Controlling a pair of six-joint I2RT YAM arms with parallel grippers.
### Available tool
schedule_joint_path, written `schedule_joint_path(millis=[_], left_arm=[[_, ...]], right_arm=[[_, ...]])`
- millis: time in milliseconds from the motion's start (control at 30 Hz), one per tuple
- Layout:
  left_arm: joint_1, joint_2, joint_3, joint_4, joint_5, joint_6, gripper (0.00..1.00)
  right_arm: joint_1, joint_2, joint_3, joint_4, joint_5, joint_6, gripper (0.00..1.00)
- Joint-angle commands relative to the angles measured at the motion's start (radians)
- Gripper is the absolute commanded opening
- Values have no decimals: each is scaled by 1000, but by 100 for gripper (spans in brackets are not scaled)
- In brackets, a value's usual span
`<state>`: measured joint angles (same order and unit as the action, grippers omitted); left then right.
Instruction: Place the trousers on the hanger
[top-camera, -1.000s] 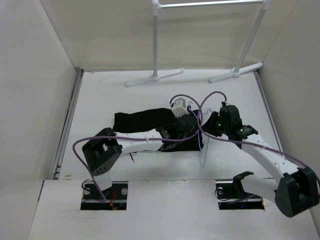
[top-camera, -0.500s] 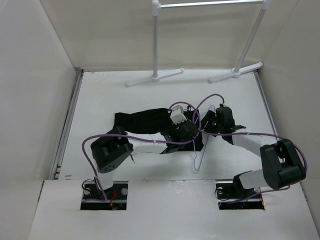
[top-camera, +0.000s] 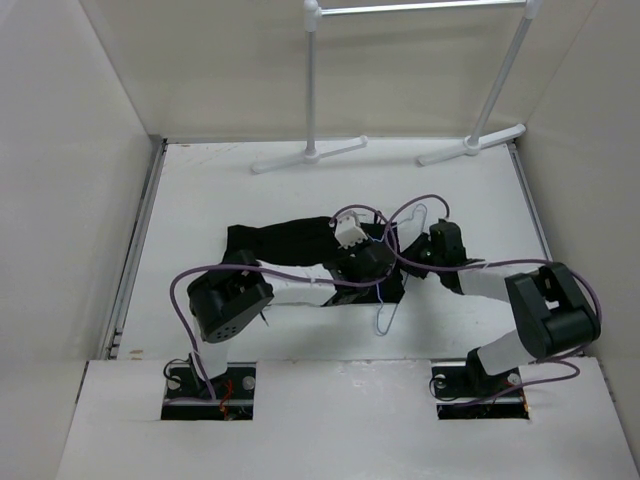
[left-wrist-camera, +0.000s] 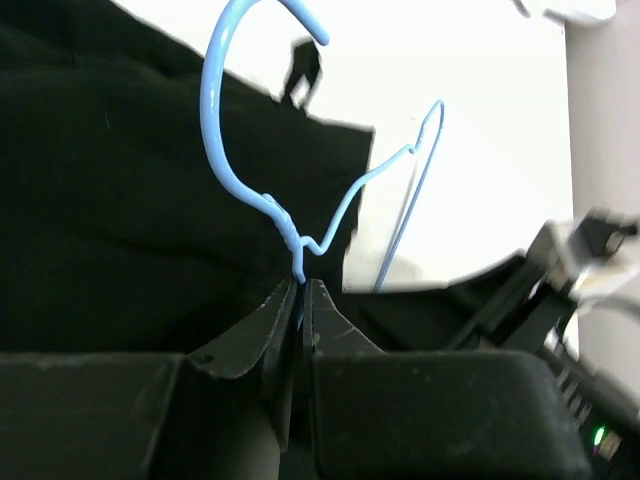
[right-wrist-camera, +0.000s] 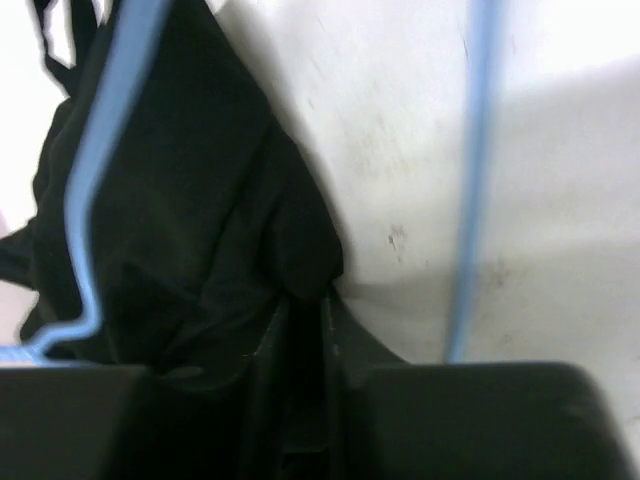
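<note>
Much of the soft black fabric trousers (top-camera: 285, 240) is hidden beneath both arms (top-camera: 290, 288) from above; they lie crumpled midway on the matte white surface (top-camera: 200, 200). Over them is the thin pale-blue wire hanger (left-wrist-camera: 207, 100), largely obscured overhead. The left end effector (left-wrist-camera: 300, 297) pinches its twisted neck; the right end effector (right-wrist-camera: 305, 305) is closing on a fabric fold.

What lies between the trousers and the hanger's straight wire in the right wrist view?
Only bare, faintly marked table separates the trousers and the hanger wire, seen in the right wrist view.
</note>
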<state>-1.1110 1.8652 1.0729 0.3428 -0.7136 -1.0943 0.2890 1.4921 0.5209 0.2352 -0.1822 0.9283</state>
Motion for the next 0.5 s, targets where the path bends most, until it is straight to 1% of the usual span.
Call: schedule_joint_path(millis=[0, 100, 300, 367, 467], left_arm=[[23, -40, -2, 41, -76, 1, 0], [41, -64, -10, 44, -90, 5, 0], [73, -113, -76, 32, -86, 20, 0], [78, -153, -120, 28, -92, 37, 0], [104, -239, -197, 16, -92, 71, 0]], right_arm=[[5, -19, -48, 73, -46, 110, 16], [-14, -122, -71, 50, -51, 130, 13], [-9, -361, -78, -56, -14, 162, 13], [-24, -404, -81, -77, -10, 165, 12], [-87, -434, -78, -144, -19, 147, 11]])
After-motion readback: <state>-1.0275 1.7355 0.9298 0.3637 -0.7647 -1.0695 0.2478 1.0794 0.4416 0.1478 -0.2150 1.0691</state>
